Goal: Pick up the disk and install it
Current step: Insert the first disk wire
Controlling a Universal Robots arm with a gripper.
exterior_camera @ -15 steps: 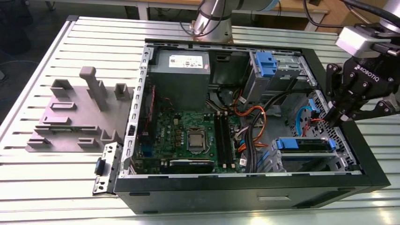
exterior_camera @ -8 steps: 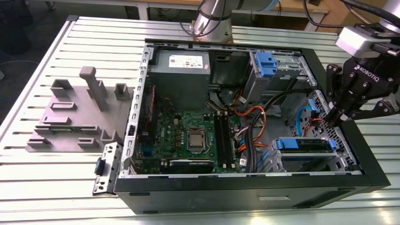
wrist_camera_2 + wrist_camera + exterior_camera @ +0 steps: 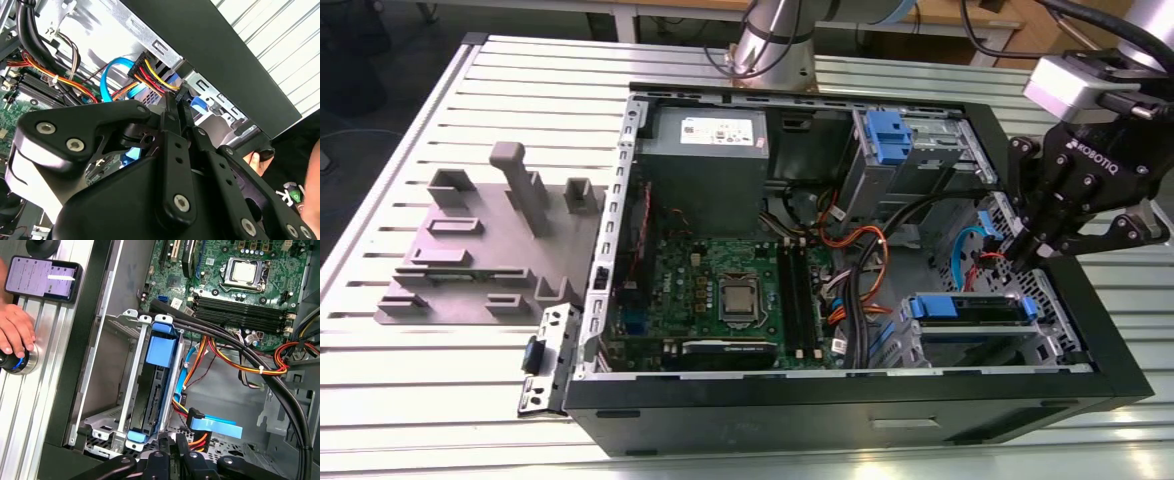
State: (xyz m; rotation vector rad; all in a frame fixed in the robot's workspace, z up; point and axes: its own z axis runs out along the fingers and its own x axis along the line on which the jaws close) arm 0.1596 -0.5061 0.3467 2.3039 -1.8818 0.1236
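The disk [image 3: 969, 312] sits in the metal drive cage [image 3: 1051, 300] at the near right corner of the open computer case, its blue carrier facing up. In the first wrist view the disk [image 3: 159, 382] stands edge-on between the cage rails. My gripper [image 3: 1019, 250] hangs just past the cage, by the case's right wall, apart from the disk. In the second wrist view the gripper [image 3: 178, 100] has its fingers closed on a power connector [image 3: 149, 70] with red, yellow and black wires. The gripper [image 3: 175, 444] holds that connector.
A blue flat cable [image 3: 216, 425] and orange wires [image 3: 240, 371] cross the gap beside the cage. A small blue bracket [image 3: 887, 135] sits in the far bay. A grey fixture [image 3: 480, 240] stands at the exterior view's left. A person's hand [image 3: 12, 335] rests beside a phone [image 3: 42, 277].
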